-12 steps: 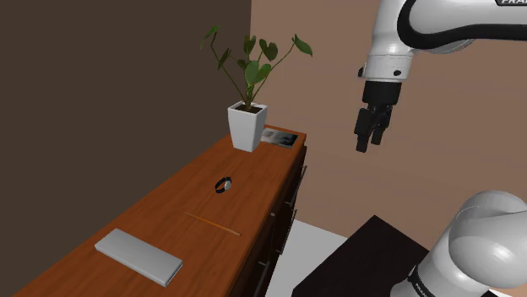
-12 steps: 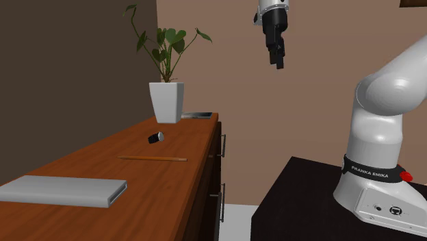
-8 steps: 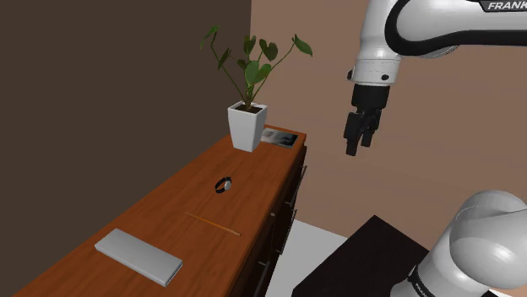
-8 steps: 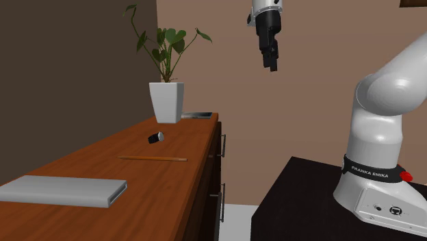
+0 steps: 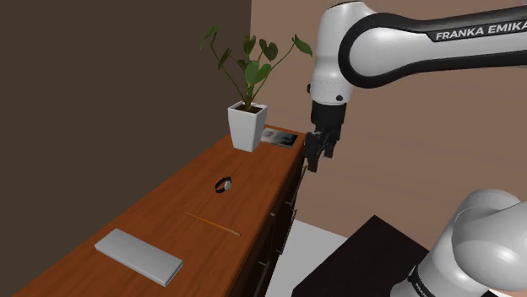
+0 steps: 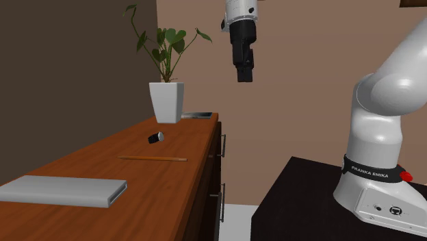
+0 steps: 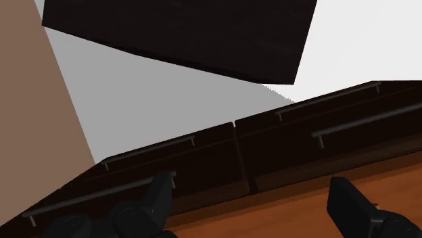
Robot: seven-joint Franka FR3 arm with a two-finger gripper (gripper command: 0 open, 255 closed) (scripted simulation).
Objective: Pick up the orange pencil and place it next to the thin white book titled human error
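My end effector (image 5: pixel 313 159) hangs over the front edge of the surface (image 5: pixel 182 198), fingers (image 7: pixel 159 193) apart and empty, ready for the orange pencil (image 5: pixel 212 224) lying flat, well apart.

tabletop (image 5: pixel 160 211): pot (image 5: pixel 247 126) at far end, book (image 5: pixel 279 137) just beside it | ring (image 5: pixel 223 185) mid-top | pencil (image 5: pixel 212 224) between ring and slab (image 5: pixel 138 256) | slab at near end | gripper (image 5: pixel 311 164) up over drawer-side edge, near book | stand (image 5: pixel 363 261) beside drawers (image 7: pixel 284 145)
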